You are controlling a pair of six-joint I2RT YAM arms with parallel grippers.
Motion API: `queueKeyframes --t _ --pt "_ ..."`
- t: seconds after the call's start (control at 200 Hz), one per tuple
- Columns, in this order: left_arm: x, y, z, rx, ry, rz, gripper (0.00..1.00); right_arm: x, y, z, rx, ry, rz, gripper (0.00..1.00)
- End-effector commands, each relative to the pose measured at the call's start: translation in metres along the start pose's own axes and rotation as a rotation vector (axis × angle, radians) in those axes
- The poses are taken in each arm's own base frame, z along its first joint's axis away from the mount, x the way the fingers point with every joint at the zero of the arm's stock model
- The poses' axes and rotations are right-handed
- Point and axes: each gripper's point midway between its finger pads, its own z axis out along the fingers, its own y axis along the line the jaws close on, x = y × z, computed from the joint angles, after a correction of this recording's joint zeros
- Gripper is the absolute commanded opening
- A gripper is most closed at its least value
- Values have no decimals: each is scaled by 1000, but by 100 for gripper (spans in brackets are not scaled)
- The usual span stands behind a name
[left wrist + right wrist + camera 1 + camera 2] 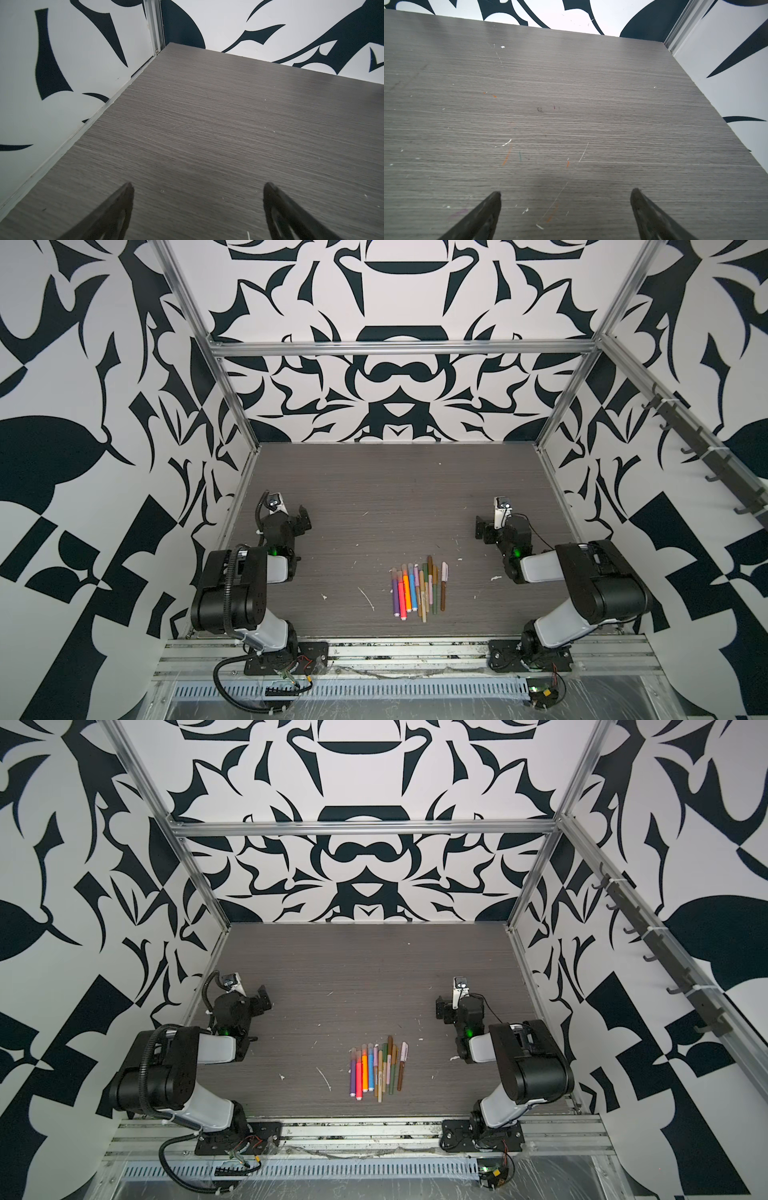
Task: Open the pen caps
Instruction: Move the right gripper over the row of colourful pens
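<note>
Pens [417, 591] [378, 1069]: flat in a tight side-by-side row near the front edge of the bench [374, 489], about mid-width. Barrels run front-to-back and most touch their neighbours. The R-most one sits slightly off the rest.

Pen caps [410, 570] all look seated, at the far ends of the row.

Handling est.: light, stiff plastic. Round and smooth, so they'll roll or slip. Caps prob friction-fit, so pull straight along the axis, no bending.

Hold: one gripper mid-barrel, the other on the cap. Start w/ an outer pen, since the packed row leaves no finger room.

Further back, left gripper [302, 517] [198, 187] is near the L edge and right gripper [482, 529] [565, 192] near the R edge. Both have jaws spread wide w/ nothing between them, and both are well apart from the row. Wrist views show only scuffed bench and patterned walls past the tips.
</note>
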Motion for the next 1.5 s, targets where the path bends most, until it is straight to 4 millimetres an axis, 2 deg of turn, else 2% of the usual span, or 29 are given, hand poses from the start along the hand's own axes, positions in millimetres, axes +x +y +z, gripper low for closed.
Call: queueKeyframes --t 0.0,0.035,0.095,0.16,0.205,0.31,0.35,0.415,0.505,0.575,0.715,0.81,0.895,1.05,1.195,1.27,1.31,1.37,1.415,1.455,1.495 --pt "-3 0 0 3 -18 -4 100 -25 -7 -2 39 -74 19 100" --pt "-3 -1 0 4 -19 -4 99 -34 -5 -6 29 -86 12 100" --pt "-3 0 0 2 -19 -4 99 -49 17 -18 -96 -35 -44 100" --pt "-3 -1 0 5 -19 -4 99 -87 37 -37 -174 6 1 100" --pt "-3 0 0 3 -19 -4 99 -106 36 -45 -166 27 102 100" --pt "-3 -1 0 3 -19 -4 99 -116 18 -52 -53 104 274 100" --pt "-3 -1 0 3 -19 -4 99 -112 18 -55 -53 142 299 100" --pt "-4 -1 0 4 -20 -4 99 -108 32 -62 -131 200 339 100" --pt "-3 0 0 3 -19 -4 99 -88 52 -73 -235 265 476 100" --pt "-3 -1 0 3 -20 -4 99 -74 70 -87 -351 285 498 100" --pt "-3 0 0 3 -18 -4 99 -51 81 -118 -426 333 562 100" --pt "-3 -1 0 3 -19 -4 99 -26 91 -142 -443 448 547 93" --pt "-3 0 0 2 -19 -4 99 -5 91 -162 -399 516 499 89" --pt "-4 -1 0 3 -19 -4 100 7 87 -186 -348 568 472 83" --pt "-3 0 0 2 -18 -2 99 11 92 -199 -355 625 437 65" --pt "-3 0 0 0 -17 -4 99 16 95 -203 -352 656 411 59" --pt "-10 5 -3 -38 -53 -11 99 19 99 -205 -358 670 398 55" --pt "-34 7 -28 -169 -121 17 99 26 107 -207 -364 697 384 51" --pt "-55 -15 -44 -131 -136 79 99 32 113 -209 -365 716 363 49" --pt "-83 -40 -60 -43 -186 72 99 37 116 -210 -352 730 336 49" --pt "-102 -67 -76 62 -211 50 99 42 120 -211 -344 744 308 49"
